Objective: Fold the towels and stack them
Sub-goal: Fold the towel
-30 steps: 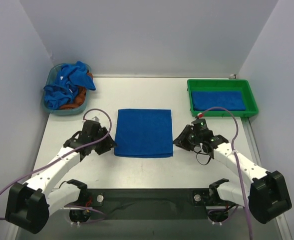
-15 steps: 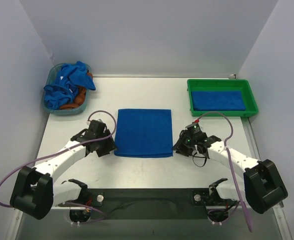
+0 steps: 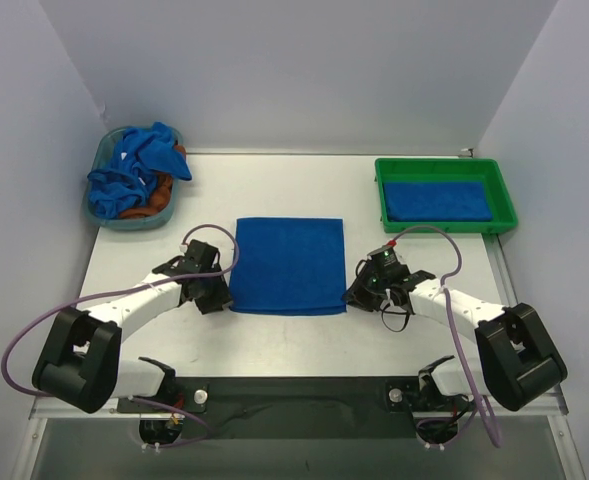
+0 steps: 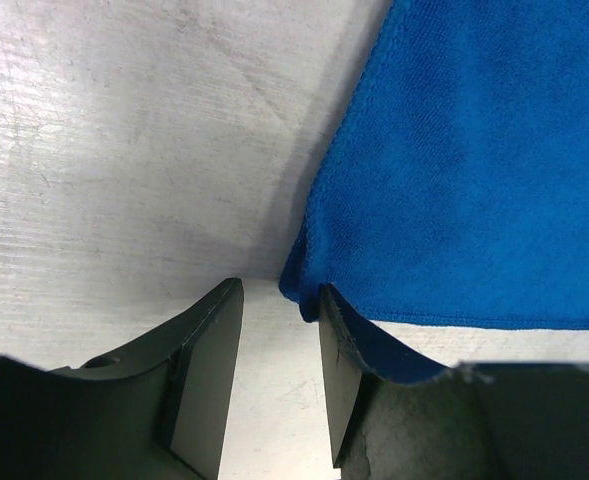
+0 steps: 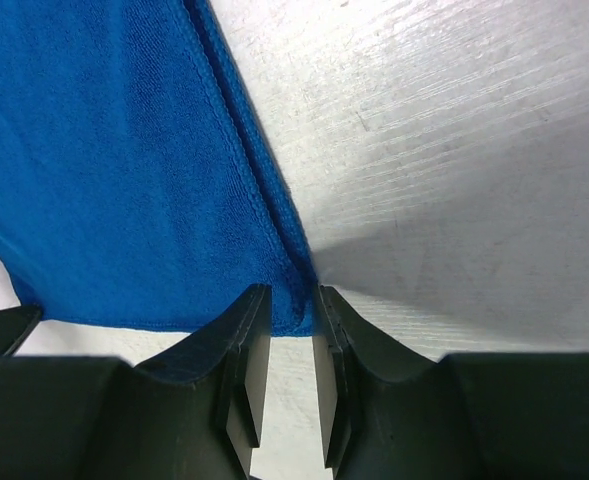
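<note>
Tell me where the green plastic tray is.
In the top view, the green plastic tray sits at the white table's far right, holding a folded blue terry towel.

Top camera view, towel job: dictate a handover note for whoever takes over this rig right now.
Left gripper: open, tips at the near left corner of the flat towel, not gripping it.
Right gripper: jaws close together at that towel's near right corner; cannot tell whether it is pinched.
Things: the flat towel lies mid-table; one folded towel is in the green tray, rear right; crumpled towels are heaped in the bin, rear left.
Done: one towel stacked.
Left: probably fold the flat towel, stack it in the tray, then work through the bin.
</note>
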### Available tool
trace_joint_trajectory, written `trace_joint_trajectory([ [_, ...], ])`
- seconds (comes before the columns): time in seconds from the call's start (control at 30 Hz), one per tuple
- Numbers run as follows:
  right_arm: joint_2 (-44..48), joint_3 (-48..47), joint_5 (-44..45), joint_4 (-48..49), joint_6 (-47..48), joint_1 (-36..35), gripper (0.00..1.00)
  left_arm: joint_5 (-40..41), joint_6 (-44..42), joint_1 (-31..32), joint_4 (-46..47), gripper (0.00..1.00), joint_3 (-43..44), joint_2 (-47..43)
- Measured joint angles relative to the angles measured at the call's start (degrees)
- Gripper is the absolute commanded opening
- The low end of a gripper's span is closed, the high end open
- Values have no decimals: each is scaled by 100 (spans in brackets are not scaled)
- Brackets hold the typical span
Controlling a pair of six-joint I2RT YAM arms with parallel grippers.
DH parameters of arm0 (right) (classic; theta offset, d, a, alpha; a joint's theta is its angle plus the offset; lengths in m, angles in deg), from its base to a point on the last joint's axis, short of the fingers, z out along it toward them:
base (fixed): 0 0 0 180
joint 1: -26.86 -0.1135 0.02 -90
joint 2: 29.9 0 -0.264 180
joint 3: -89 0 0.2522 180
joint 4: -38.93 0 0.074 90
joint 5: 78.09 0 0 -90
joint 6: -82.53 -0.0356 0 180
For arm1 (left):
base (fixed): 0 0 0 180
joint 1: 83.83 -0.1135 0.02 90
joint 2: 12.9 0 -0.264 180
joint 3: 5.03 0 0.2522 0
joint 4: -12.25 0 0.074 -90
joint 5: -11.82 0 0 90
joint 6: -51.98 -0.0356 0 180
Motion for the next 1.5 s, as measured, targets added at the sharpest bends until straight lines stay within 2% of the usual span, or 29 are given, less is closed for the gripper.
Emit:
trace_joint_trajectory([
  [0.57,0,0,-92,39,-129,-153,20,0,-70,2,37,46,31,31],
  [0.67,0,0,-92,44,-138,-155,15,0,-74,2,37,46,31,26],
  [0.83,0,0,-92,107,-144,-155,0,0,-90,2,37,45,33,24],
  [1.1,0,0,-90,133,-149,-155,0,0,-111,2,37,36,107,24],
  [1.23,0,0,-92,140,-149,-155,0,0,-109,35,35,27,201,24],
  [1.5,0,0,-90,149,-149,-155,0,-2,-109,131,39,28,280,26],
])
